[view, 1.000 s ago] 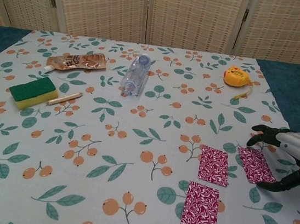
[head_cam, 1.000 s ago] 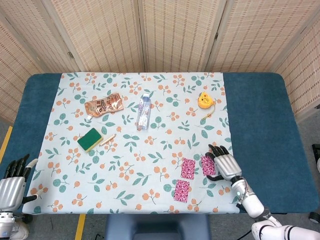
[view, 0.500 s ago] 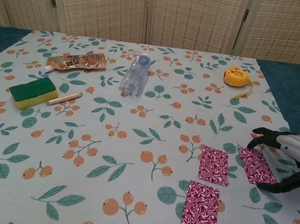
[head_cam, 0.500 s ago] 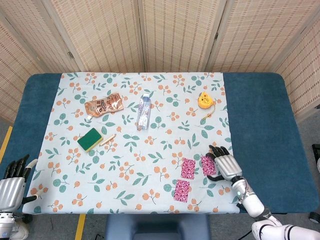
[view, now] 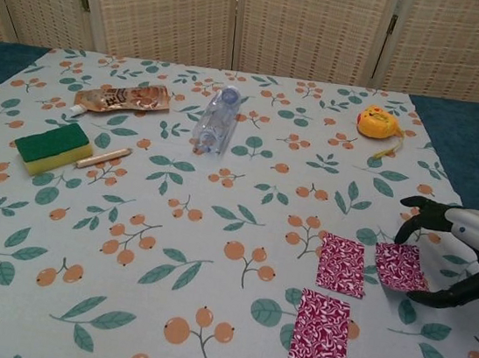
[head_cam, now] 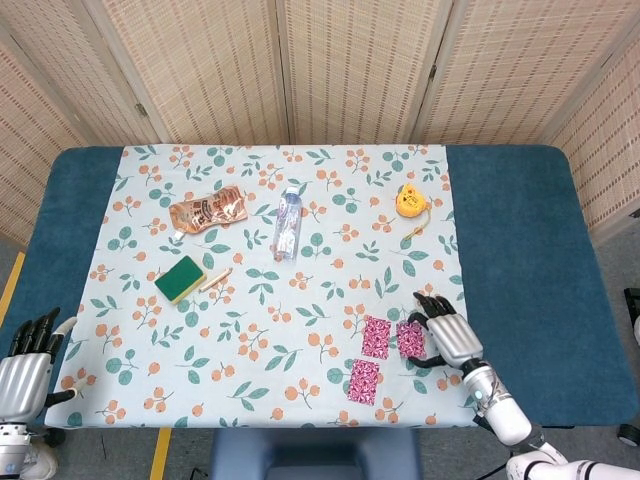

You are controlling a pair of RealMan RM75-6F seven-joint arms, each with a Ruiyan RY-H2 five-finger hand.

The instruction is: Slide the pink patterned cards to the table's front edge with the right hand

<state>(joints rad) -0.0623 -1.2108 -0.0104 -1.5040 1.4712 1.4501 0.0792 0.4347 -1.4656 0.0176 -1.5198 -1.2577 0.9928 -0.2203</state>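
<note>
Floral cloth (head_cam: 300, 300) covers your table out to blue margins on both sides. Nearest the front edge lies one pink card (view: 322, 331); two more (view: 341, 264) (view: 399, 265) sit just behind. Your right hand (view: 455, 252) arches over the rightmost card, fingers spread, gripping it. Your left hand (head_cam: 25, 365) waits open off the front-left corner. Farther back lie a sponge (view: 53, 147), bottle (view: 214, 120) and yellow tape measure (view: 377, 122).
</note>
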